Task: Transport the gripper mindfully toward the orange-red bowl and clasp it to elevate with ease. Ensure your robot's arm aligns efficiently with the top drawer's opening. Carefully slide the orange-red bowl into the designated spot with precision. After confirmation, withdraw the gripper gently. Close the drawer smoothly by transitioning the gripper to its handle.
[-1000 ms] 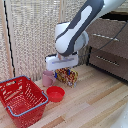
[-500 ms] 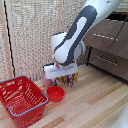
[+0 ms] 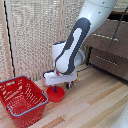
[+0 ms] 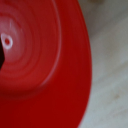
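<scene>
basket (image 3: 20, 100): 1, red mesh with a blue rim, nearest the camera on the wood floor (image 3: 95, 107), at the exterior view's left
bowl (image 3: 55, 93): 1, orange-red, on the floor just beside the basket on its right in the exterior view; fills the wrist view (image 4: 45, 65) – camera is right over it
gripper (image 3: 55, 89): 1, white head low over the bowl, a blue-tipped finger down inside or at the bowl; touching or not, cannot tell
jaws: open – fingers mostly hidden by the head, wrist view shows only bowl
arm (image 3: 75, 40): 1, white and grey, comes down from the upper right of the exterior view
dresser: behind, at the exterior view's right, dark brown
drawers: 2 fronts visible, top drawer (image 3: 107, 42) and lower drawer (image 3: 110, 62), each with a silver handle (image 3: 106, 37); whether the top one is open, cannot tell
step: reach and grasp the bowl, first step; lift, placing and drawer closing not yet done
next move: likely pinch the rim between the fingers, then lift straight up, keeping clear of the basket
</scene>
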